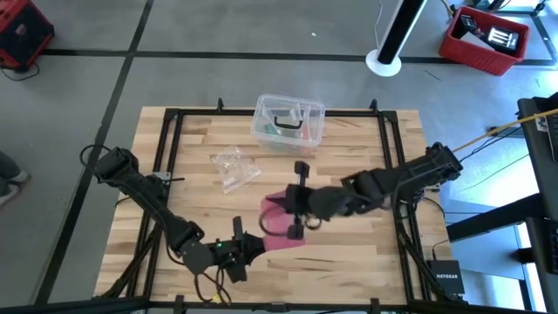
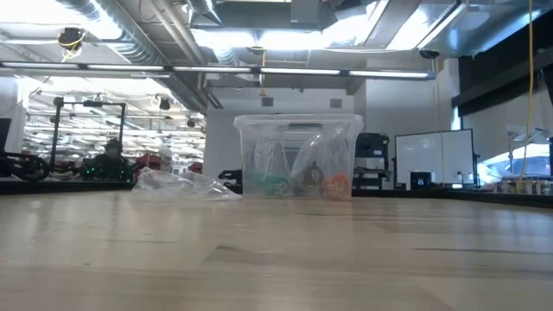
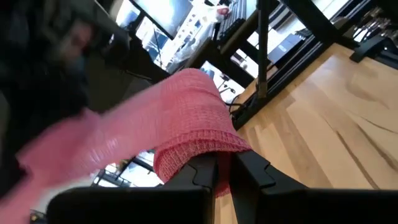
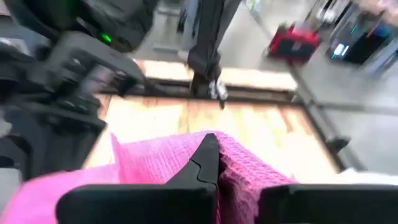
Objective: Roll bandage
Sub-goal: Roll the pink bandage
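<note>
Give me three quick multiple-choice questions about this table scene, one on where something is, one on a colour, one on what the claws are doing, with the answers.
1. Where does the clear plastic box stand?
A. At the table's far edge, about midway along it
B. Right beside the left arm's base
C. On the floor

2. What colour is the bandage?
A. Blue
B. Pinkish-red
C. White

3. How are the two claws engaged?
A. Both open, well away from the bandage
B. Only the right one holds it
C. Both shut on the bandage

Answers:
1. A: the high view shows it by the far edge, beyond the crumpled wrapper.
2. B: both wrist views show pink knit fabric.
3. C: the left claw and the right claw each pinch the fabric between closed fingers.
</note>
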